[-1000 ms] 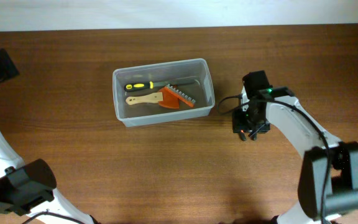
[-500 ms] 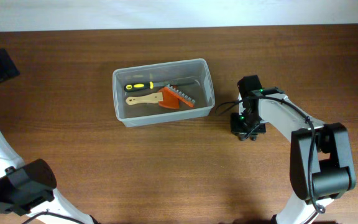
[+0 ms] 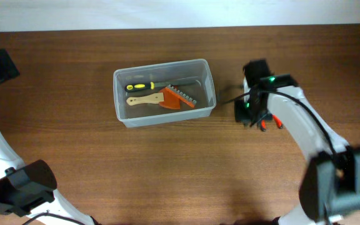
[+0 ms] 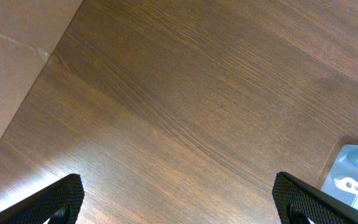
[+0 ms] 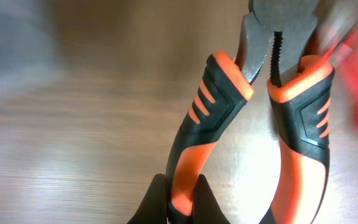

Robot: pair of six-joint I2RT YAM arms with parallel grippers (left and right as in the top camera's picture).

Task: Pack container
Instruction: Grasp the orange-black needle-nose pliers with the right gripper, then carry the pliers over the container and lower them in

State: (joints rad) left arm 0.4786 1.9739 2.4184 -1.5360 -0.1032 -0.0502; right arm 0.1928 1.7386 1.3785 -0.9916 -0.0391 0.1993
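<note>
- Clear plastic container (image 3: 161, 119) sits mid-desk (image 3: 167, 169), upright and open-topped.
- Inside it lie a yellow-black screwdriver (image 3: 140, 86), a wooden-handled tool (image 3: 144, 99) and an orange bit holder (image 3: 179, 97).
- Right gripper (image 5: 182, 205) is near the container's right end, outside it, jaws pinching one handle of the orange-black pliers (image 5: 216, 106).
- Left gripper (image 4: 179, 208) is over the desk's wood, jaws spread wide, nothing between them. A container corner shows at the right edge of its view.
</note>
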